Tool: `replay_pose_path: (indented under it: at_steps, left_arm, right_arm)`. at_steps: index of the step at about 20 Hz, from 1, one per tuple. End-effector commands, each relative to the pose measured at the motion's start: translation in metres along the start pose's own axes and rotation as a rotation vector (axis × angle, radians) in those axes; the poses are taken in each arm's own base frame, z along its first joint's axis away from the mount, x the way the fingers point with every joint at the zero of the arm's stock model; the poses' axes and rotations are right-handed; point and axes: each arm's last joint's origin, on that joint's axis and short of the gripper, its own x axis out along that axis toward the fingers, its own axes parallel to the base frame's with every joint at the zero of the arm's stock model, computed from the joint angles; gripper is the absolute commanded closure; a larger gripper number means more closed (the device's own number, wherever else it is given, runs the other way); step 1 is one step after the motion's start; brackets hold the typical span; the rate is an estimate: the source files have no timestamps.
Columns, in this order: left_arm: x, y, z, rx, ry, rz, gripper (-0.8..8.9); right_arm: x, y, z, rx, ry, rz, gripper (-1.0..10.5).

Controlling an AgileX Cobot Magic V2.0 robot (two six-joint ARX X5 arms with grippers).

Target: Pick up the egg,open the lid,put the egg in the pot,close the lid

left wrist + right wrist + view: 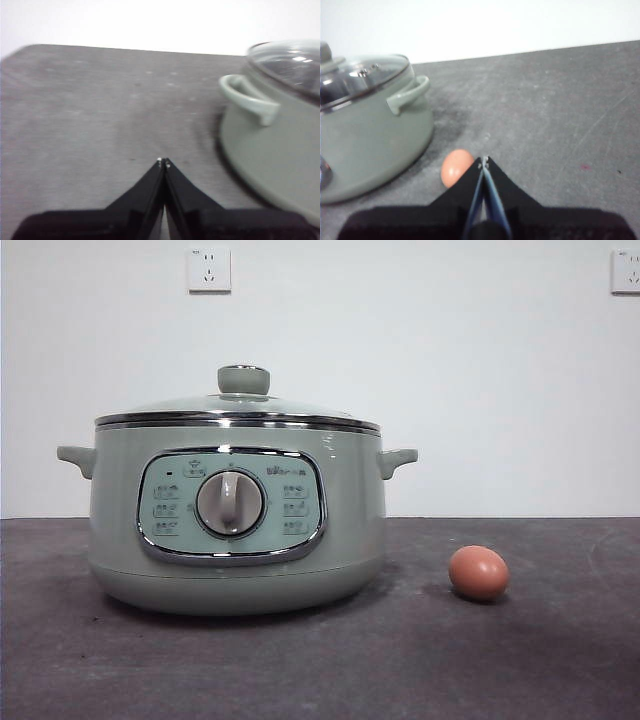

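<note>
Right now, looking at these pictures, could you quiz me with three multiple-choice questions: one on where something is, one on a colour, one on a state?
1. Where is the egg?
A. On the table beside the pot
B. Inside the pot
C. On top of the lid

2. What colour is the pot?
A. Bright red
B. Sage green
C. Black

3. How is the lid?
A. Lying on the table
B. Held up in a hand
C. Sitting closed on the pot

Answers:
1 A, the front view shows it resting on the dark table, apart from the pot.
2 B, body, handles and knob are all pale green.
3 C, its chrome rim sits on the pot's top.
</note>
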Motion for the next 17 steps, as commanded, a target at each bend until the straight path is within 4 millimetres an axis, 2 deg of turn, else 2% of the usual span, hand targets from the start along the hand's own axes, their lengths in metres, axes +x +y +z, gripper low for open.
replay_pose_path:
  at_steps: [1,8,13,17]
  left_arm:
    - [-0.001,-0.002,0.002,-0.061,0.007,-0.068,8.21]
    - [-0.016,-0.008,0.029,-0.092,0.015,-0.122,8.21]
    - [-0.028,-0.014,0.055,-0.158,-0.004,-0.199,8.21]
    - [-0.036,-0.019,0.073,-0.165,0.051,-0.245,8.21]
  right_arm:
    - [-0.001,0.000,0.003,0.081,-0.014,0.002,9.6]
    - [-0.004,0.004,0.027,0.148,0.009,-0.002,9.6]
    - [-0.006,0.009,0.055,0.172,0.114,-0.019,9.6]
    - [-0.005,0.013,0.083,0.172,0.196,0.009,9.6]
